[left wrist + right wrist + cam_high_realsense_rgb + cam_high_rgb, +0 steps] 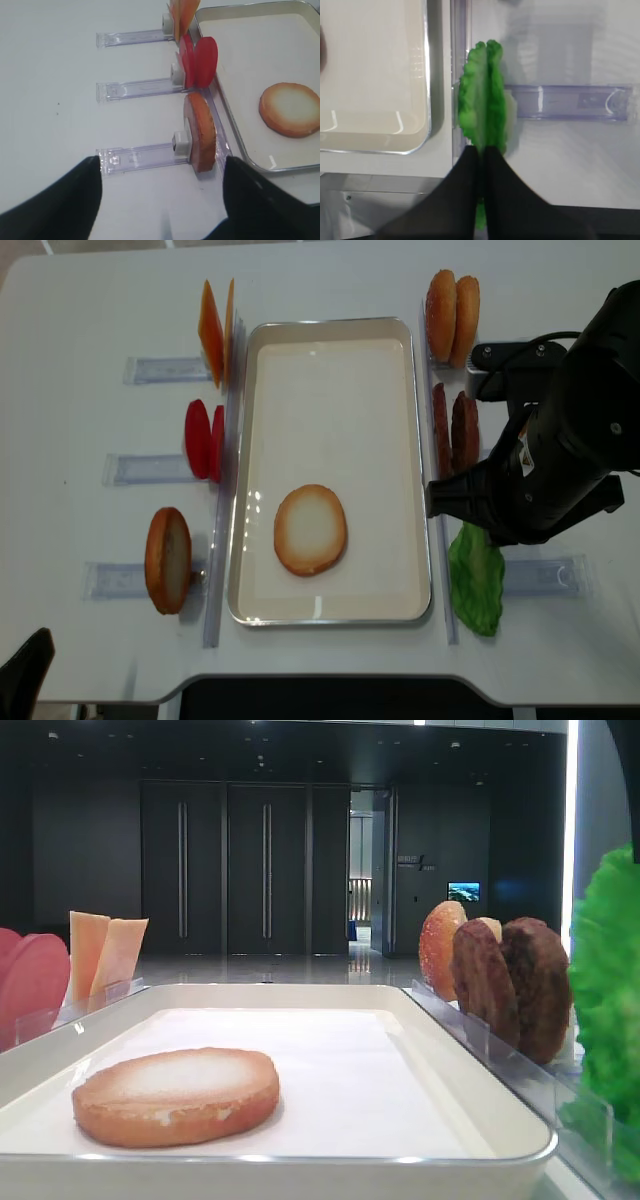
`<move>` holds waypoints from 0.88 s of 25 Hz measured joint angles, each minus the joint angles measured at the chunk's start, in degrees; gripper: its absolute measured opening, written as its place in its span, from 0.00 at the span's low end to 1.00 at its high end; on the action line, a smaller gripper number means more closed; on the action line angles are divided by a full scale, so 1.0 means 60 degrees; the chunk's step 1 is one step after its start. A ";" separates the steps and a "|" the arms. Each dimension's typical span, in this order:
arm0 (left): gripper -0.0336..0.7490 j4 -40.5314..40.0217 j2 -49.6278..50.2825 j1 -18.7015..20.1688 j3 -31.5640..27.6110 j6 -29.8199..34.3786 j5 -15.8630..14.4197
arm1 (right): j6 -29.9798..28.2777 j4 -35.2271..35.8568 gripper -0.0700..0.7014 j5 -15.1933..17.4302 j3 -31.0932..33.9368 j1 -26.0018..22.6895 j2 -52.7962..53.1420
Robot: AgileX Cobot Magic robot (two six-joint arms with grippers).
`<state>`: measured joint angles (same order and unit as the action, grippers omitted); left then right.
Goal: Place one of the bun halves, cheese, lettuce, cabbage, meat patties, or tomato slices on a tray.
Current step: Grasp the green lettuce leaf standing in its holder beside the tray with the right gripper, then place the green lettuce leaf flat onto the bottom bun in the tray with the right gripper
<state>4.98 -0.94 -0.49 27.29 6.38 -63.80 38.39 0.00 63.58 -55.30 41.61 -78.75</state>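
The white tray (330,615) lies mid-table with one bun half (310,530), pale face up, inside it. In the right wrist view my right gripper (483,152) is shut on the lower edge of the green ruffled lettuce (485,97), which stands on edge beside the tray's corner (427,135). From above, the lettuce (477,575) shows just below my right arm (545,465), which hides the gripper. My left gripper (162,172) is open and empty, short of an upright bun half (200,132). Cheese (215,328), tomato slices (205,438) and meat patties (453,430) stand in holders.
Clear plastic holder rails (140,152) run out from both long sides of the tray. Two more bun halves (452,305) stand at the back right. An empty rail (570,101) lies beyond the lettuce. The table's front edge (320,680) is close in front of the tray.
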 joint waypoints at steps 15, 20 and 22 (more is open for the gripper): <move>0.78 0.0000 0.0000 0.0000 0.0000 -0.0076 0.0000 | 0.0139 0.0000 0.10 0.1067 -0.1679 0.0454 0.0374; 0.78 0.0000 0.0000 0.0000 0.0000 -0.0103 0.0000 | 0.0285 0.0232 0.10 0.0981 -0.2400 0.1027 0.0374; 0.78 0.0000 0.0000 0.0000 0.0000 -0.0107 0.0000 | 0.0288 0.0450 0.10 0.0638 -0.2464 0.1124 0.0374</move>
<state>4.98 -0.94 -0.49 27.29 5.73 -63.80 40.12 2.70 67.41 -70.08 48.35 -76.51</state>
